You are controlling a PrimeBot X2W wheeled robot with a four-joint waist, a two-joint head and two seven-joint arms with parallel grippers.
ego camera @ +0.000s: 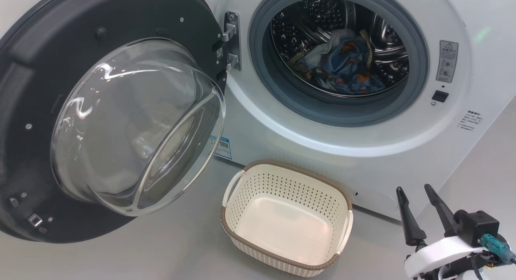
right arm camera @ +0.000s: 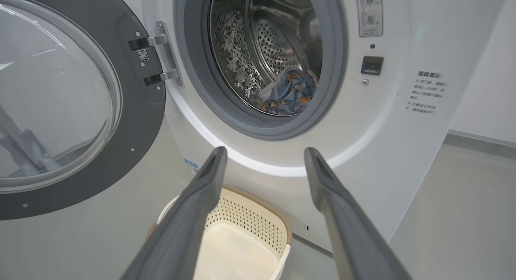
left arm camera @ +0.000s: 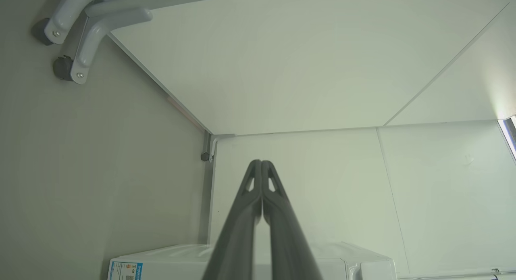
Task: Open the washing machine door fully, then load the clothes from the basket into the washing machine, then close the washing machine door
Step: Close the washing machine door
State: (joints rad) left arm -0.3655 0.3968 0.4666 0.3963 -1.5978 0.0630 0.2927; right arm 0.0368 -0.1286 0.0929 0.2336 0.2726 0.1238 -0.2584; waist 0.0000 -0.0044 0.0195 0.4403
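Washing machine door [ego camera: 133, 126] hung open on hinge [ego camera: 231, 40] at left of washing machine [ego camera: 282, 138]. Clothes [ego camera: 342, 66] piled in drum [ego camera: 379, 34]. Basket [ego camera: 290, 167] set on floor [ego camera: 181, 239] before washing machine, below drum, right of door.

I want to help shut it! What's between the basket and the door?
Nothing but bare floor lies between the basket and the door, as the head view shows.

washing machine [ego camera: 363, 143]: one;
door [ego camera: 24, 122]: one, at the left;
basket [ego camera: 282, 166]: one, near, with two handles [ego camera: 231, 187];
clothes [ego camera: 342, 66]: one heap, far inside the drum [ego camera: 387, 34]; pieces too tangled to count;
grippers: two; left gripper [left arm camera: 261, 164] and right gripper [ego camera: 413, 188]; two fingers [right arm camera: 193, 207] each
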